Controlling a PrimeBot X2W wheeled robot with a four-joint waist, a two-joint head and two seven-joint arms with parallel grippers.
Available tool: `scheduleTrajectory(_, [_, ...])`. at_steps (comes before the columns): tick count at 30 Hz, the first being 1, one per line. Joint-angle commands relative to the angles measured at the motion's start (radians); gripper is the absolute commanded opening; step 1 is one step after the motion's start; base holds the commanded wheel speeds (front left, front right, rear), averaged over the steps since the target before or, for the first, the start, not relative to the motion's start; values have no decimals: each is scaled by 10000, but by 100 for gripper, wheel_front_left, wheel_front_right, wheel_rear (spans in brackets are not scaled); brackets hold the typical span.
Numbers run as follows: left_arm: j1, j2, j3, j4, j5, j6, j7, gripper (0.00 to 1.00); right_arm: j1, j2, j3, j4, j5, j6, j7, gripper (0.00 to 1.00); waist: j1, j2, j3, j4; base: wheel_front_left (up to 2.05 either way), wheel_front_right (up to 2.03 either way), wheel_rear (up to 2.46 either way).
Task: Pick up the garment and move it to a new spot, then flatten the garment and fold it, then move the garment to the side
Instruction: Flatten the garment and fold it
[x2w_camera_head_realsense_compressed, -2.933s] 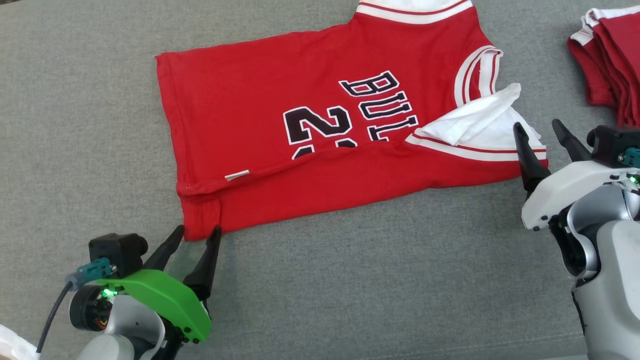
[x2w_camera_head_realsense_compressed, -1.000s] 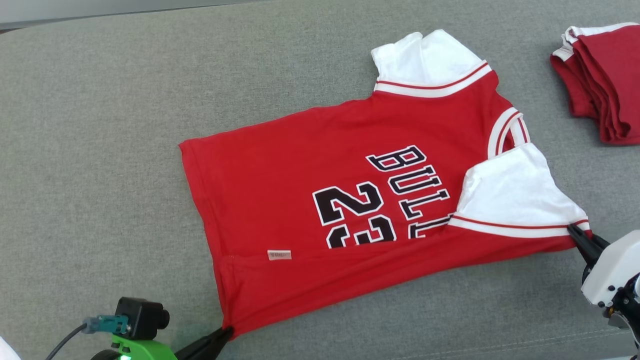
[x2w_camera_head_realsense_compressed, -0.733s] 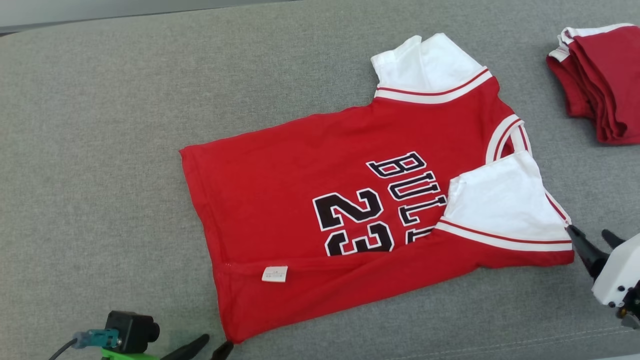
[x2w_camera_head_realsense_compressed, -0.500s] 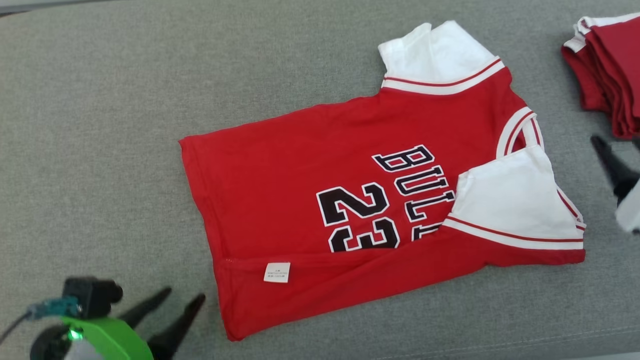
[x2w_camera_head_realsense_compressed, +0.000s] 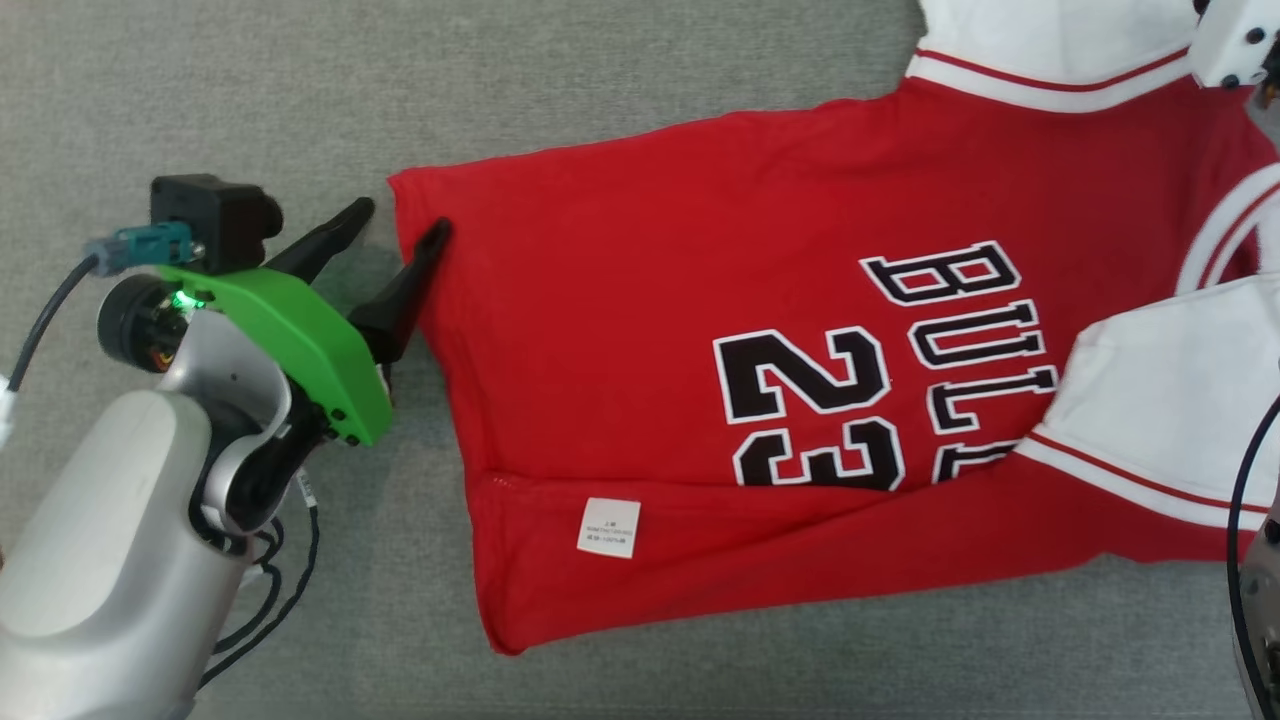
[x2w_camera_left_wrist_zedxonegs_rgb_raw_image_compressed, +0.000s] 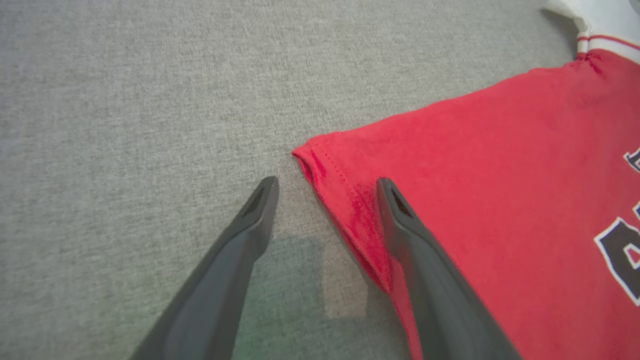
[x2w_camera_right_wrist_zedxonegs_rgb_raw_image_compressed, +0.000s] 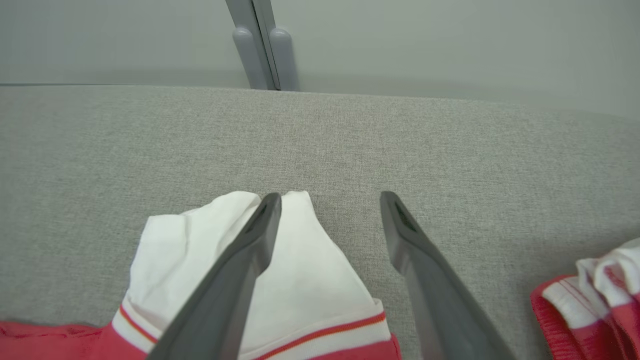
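The garment (x2w_camera_head_realsense_compressed: 650, 300), a red jersey with white sleeves and black "BULLS 23" lettering, lies flat on the grey padded surface (x2w_camera_head_realsense_compressed: 600, 80). Its near long edge is folded over, and a white label (x2w_camera_head_realsense_compressed: 608, 527) shows there. My left gripper (x2w_camera_head_realsense_compressed: 400, 220) is open at the far hem corner. In the left wrist view, that corner of the garment (x2w_camera_left_wrist_zedxonegs_rgb_raw_image_compressed: 500, 175) lies between the spread fingers of the left gripper (x2w_camera_left_wrist_zedxonegs_rgb_raw_image_compressed: 326, 182). My right gripper (x2w_camera_right_wrist_zedxonegs_rgb_raw_image_compressed: 328, 196) is open over the far white sleeve (x2w_camera_right_wrist_zedxonegs_rgb_raw_image_compressed: 310, 280), with one finger above the sleeve and the other above bare surface.
A stack of folded red and white clothes (x2w_camera_right_wrist_zedxonegs_rgb_raw_image_compressed: 585, 310) lies to the right of the right gripper. The surface's far edge meets a pale wall with a grey post (x2w_camera_right_wrist_zedxonegs_rgb_raw_image_compressed: 260, 45). The left arm's black cable (x2w_camera_head_realsense_compressed: 270, 600) hangs beside its forearm.
Both grippers let go of the garment's near corners and opened. They moved across to its far side, the left to the far hem corner and the right to the far sleeve. The head camera also shifted.
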Motion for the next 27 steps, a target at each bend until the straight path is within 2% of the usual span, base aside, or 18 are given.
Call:
scheduleTrajectory(1, [-314, -217, -145, 246, 137, -105, -88, 100, -182, -12, -5, 382, -208, -10, 64, 100, -2, 0, 804, 988, 0, 0, 0])
scheduleTrajectory(8, [-1149, -441, -727, 1401, 131, -361, -270, 100, -385, 64, 41, 1815, -776, -10, -184, 100, -2, 0, 674, 1040, 0, 0, 0])
scheduleTrajectory(17, [-1617, -381, -1236, 1525, -128, -462, -211, 100, -386, 225, 476, 2264, -473, -3, -506, 100, -2, 0, 662, 760, 0, 0, 0])
scheduleTrajectory(18, [-1645, -359, -1333, 1517, -171, -469, -178, 100, -397, 218, 546, 2287, -427, -3, -587, 93, -2, 0, 664, 731, 0, 0, 0])
scheduleTrajectory(19, [-1658, -357, -1408, 1505, -221, -475, -156, 100, -400, 214, 603, 2307, -389, -3, -626, 66, -2, 0, 666, 711, 0, 0, 0])
scheduleTrajectory(20, [-1666, -358, -1487, 1501, -263, -479, -141, 100, -401, 209, 687, 2331, -336, -3, -692, 44, -2, 0, 665, 692, 0, 0, 0])
scheduleTrajectory(21, [-1678, -354, -1570, 1498, -329, -483, -144, 18, -396, 197, 780, 2358, -277, -5, -810, 0, -2, 0, 657, 672, 0, 0, 0])
scheduleTrajectory(22, [-1692, -338, -1684, 1453, -369, -488, -193, 0, -369, 189, 879, 2403, -204, -5, -912, 0, -2, 0, 632, 648, 0, 0, 0])
scheduleTrajectory(27, [-1660, -149, -2017, 1323, -600, -489, -470, 0, -491, 171, 954, 2424, 41, -11, -1881, 0, -2, 0, 416, 521, 0, 0, 0])
